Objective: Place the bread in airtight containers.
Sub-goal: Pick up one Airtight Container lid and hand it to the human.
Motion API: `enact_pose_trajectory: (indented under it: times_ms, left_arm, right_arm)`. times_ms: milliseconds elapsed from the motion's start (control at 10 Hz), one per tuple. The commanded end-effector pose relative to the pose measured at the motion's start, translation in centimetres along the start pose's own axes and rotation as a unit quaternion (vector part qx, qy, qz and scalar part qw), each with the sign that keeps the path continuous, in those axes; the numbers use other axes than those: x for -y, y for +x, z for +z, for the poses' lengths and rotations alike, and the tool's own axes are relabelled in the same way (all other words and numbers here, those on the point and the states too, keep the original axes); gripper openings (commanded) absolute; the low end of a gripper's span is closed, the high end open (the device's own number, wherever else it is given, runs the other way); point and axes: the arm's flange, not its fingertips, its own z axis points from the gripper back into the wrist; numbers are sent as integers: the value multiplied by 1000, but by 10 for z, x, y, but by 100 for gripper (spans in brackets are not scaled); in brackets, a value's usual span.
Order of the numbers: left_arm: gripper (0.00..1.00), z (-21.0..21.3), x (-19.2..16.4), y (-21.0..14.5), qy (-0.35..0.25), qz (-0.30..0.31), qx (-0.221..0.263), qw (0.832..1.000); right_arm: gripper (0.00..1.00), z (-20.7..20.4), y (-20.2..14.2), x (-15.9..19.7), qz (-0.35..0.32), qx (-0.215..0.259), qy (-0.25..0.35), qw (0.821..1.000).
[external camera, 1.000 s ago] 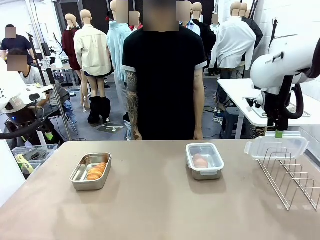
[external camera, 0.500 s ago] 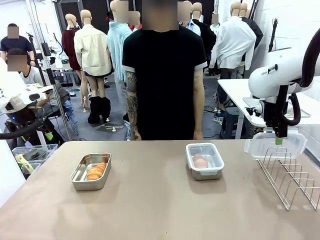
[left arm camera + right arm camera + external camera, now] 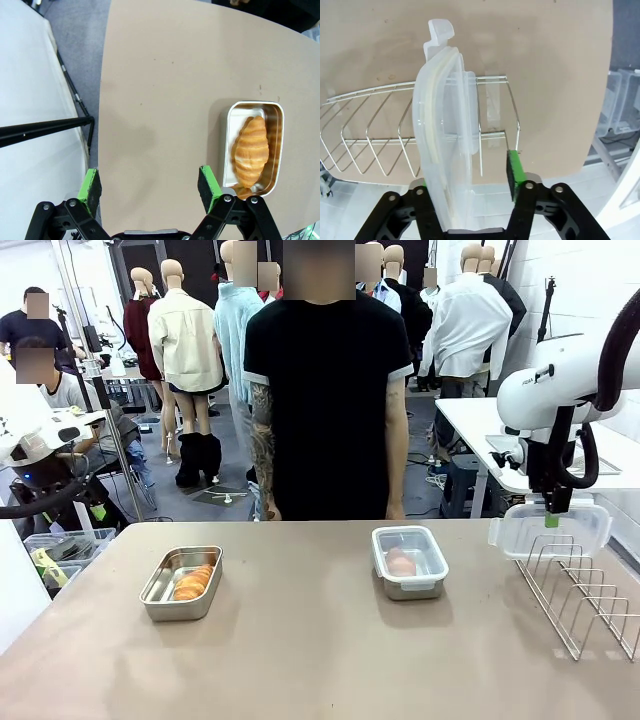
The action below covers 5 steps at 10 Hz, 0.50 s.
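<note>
Overhead, right hand (image 3: 466,190) half hidden behind clear lid (image 3: 445,145), grip unclear; left hand (image 3: 150,187) wide.

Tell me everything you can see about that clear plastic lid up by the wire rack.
The lid is clear plastic, rectangular with rounded corners, a whitish seal round its rim and snap tabs at its ends. It stands on edge above the wire rack, between the fingers of the right gripper. Whether it touches the rack is unclear.
</note>
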Motion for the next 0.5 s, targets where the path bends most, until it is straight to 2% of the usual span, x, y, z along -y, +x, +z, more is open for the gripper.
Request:
enact_pose_trajectory:
  times_ms: [0,100,400]
  left_arm:
    - [100,1,0,-2,9,3,4,1000]
    - [100,1,0,-2,9,3,4,1000]
    - [100,1,0,-2,9,3,4,1000]
  right_arm:
    - [4,-1,0,1,8,14,5,1000]
    - [0,-1,0,0,10,15,5,1000]
    - [0,-1,0,-1,12,14,2,1000]
